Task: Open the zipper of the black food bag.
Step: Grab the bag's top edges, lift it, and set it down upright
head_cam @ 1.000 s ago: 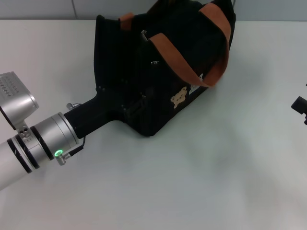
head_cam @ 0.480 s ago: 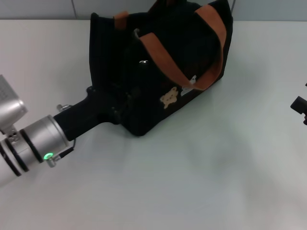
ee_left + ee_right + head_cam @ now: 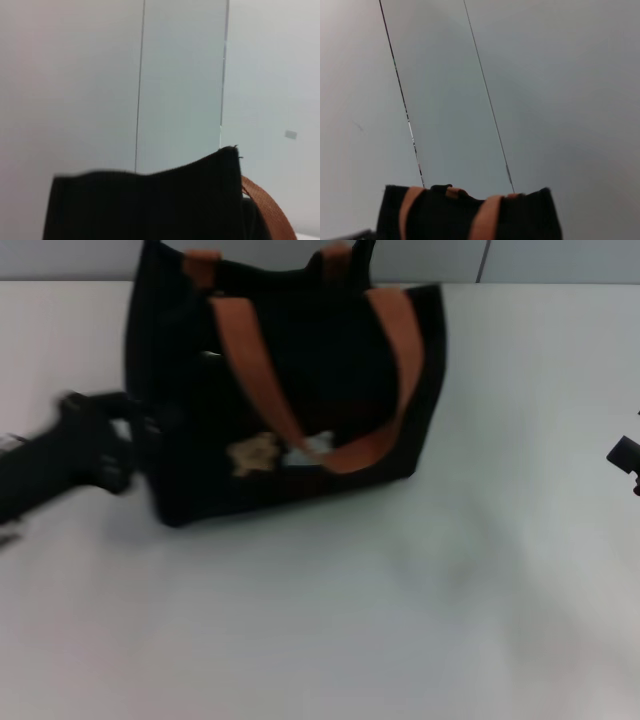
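One black food bag (image 3: 290, 440) stands upright on the white counter (image 3: 400, 620), its long axis running left to right and its patched side facing the robot; the zipper along its top edge is not clearly visible. Touching its left end is the left end effector (image 3: 135, 430), blurred, finger state unclear. The right end effector (image 3: 625, 455) sits well apart, state unclear.

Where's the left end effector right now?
In the head view the left end effector is at the table's left side, right against the bag's left end; the right one sits at the far right edge.
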`<state>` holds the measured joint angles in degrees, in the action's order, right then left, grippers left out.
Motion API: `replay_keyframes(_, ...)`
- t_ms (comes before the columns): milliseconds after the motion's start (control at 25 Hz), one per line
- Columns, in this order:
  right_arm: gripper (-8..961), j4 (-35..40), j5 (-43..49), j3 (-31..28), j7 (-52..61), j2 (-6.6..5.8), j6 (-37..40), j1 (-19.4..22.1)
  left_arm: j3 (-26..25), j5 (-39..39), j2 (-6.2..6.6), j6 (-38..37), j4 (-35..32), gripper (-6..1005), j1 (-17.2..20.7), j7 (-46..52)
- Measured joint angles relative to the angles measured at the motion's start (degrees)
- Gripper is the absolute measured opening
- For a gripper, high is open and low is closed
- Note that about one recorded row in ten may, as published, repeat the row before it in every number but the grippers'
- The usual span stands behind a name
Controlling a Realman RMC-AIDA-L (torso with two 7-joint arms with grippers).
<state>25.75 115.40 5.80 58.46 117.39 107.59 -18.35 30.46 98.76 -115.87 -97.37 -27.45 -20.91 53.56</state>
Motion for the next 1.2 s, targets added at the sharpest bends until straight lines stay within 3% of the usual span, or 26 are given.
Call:
replay_keyframes(40,830,0.0,0.0,0.0,0.0,0.0,0.0,0.0,0.0,0.0,0.0,0.0,0.0,108,0.0,0.0)
replay_keyframes(160,830,-0.14,-0.11,0.0,-0.01,0.08,0.29,-0.19,-0.67,-0.18,2.4,-3.29,-8.94,107,0.51,7.04)
replay_keyframes(200,830,-0.4,-0.11,0.0,-0.01,0.12,0.4,-0.46,-1.77,-0.27,3.64,-6.04,-14.92,107,-0.17,11.67)
replay_keyframes(280,830,-0.53,-0.12,0.0,-0.01,0.19,0.43,-0.6,-2.24,-0.34,3.93,-7.02,-16.92,108,-0.55,12.98)
replay_keyframes(360,830,-0.82,-0.12,0.0,-0.01,0.44,0.37,-0.86,-3.55,-0.56,4.06,-10.7,-23.41,108,-1.73,16.83)
replay_keyframes(400,830,-1.47,-0.12,0.19,-0.31,0.67,-0.08,-1.16,-3.81,-0.95,3.73,-12.32,-26.9,108,-2.34,18.43)
replay_keyframes(440,830,-1.96,-0.12,0.32,-0.61,0.71,-0.32,-1.24,-2.92,-1.86,2.52,-14.09,-31.71,107,-3.22,20.33)
replay_keyframes(520,830,-2.99,-0.12,0.49,-1.27,0.73,-0.77,-1.33,-0.25,-1.81,0.89,-14.61,-34.01,104,-3.69,20.46)
replay_keyframes(560,830,-3.48,-0.12,0.55,-1.53,0.74,-1.02,-1.41,-0.25,-1.81,0.89,-14.61,-34.01,103,-3.69,20.46)
replay_keyframes(640,830,-4.22,-0.02,0.59,-1.85,0.78,-1.59,-1.67,5.67,-0.41,-1.17,-13.94,-34.62,88,-3.69,18.24)
replay_keyframes(760,830,-4.72,0.29,0.75,-1.98,0.86,-2.29,-2.01,10.17,1.41,-2.58,-12.16,-33.84,45,-3.57,15.54)
replay_keyframes(920,831,-5.86,0.87,1.01,-2.13,0.92,-4.1,-2.53,13.45,1.21,-2.82,-10.57,-29.86,9,-3.51,12.72)
replay_keyframes(1200,830,-6.38,1.29,1.67,-2.22,1.02,-6.24,-3.17,9.38,-2.49,-2.62,-9.61,-25.68,23,-3.26,12.0)
